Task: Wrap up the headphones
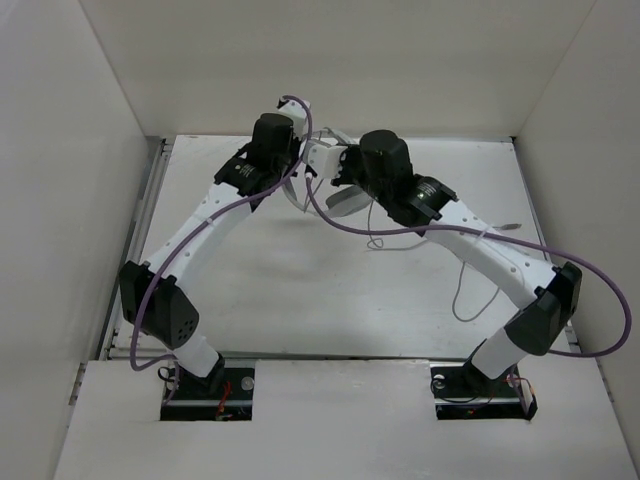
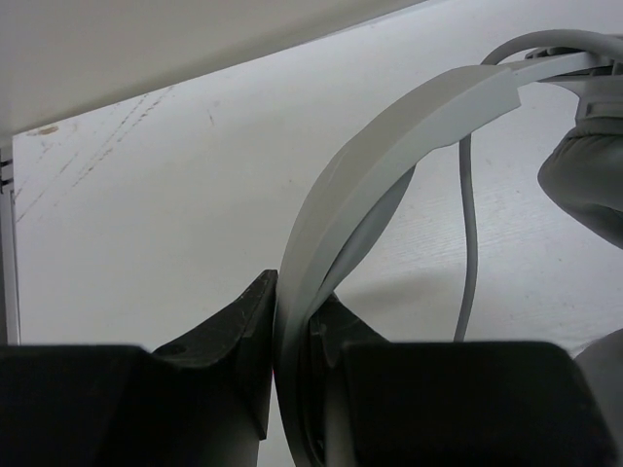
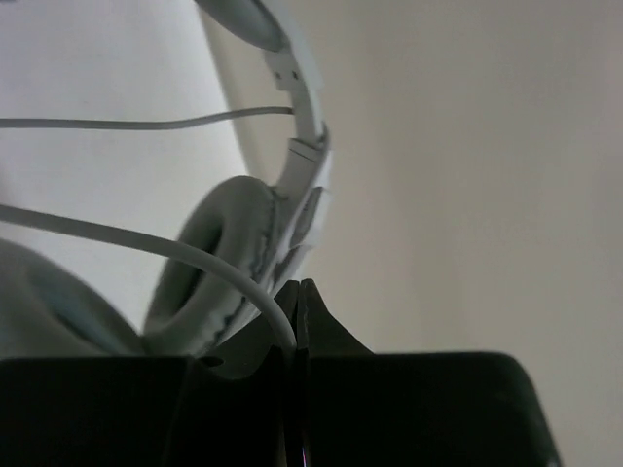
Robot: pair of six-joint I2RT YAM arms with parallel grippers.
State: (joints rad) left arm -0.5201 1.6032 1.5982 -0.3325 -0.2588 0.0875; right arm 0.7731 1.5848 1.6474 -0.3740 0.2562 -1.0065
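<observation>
A white table (image 1: pixel 300 290) sits inside a plain white-walled enclosure (image 1: pixel 350 60). From the near edge two white and black robot arms rise and lean toward each other, meeting above the far middle of the table. The left arm (image 1: pixel 200 220) and the right arm (image 1: pixel 490 255) each carry a thick purple cable (image 1: pixel 350 225) that loops along them.

The headphones (image 1: pixel 345 202), white and light grey, hang in the air between the two arms' ends, clear of the table.

In the left wrist view, the left gripper (image 2: pixel 294 297) is clamped on the headband (image 2: pixel 389 136). The pale band is pinched between the two dark fingers (image 2: pixel 248 316) and curves up and to the right beyond the fingertips. A padded grey earcup (image 2: pixel 584 185) shows far to the right of the fingers.

In the right wrist view, the right gripper (image 3: pixel 297 292) has its fingers pressed together. The thin grey cable (image 3: pixel 175 248) comes in from the left and ends at the fingertips, nipped between them. Just beyond and left of those fingertips an oval earcup hangs on its slider. A second run of the cable crosses higher up.

In the top view, more of the thin cable trails in loose loops on the table beneath the right arm.
</observation>
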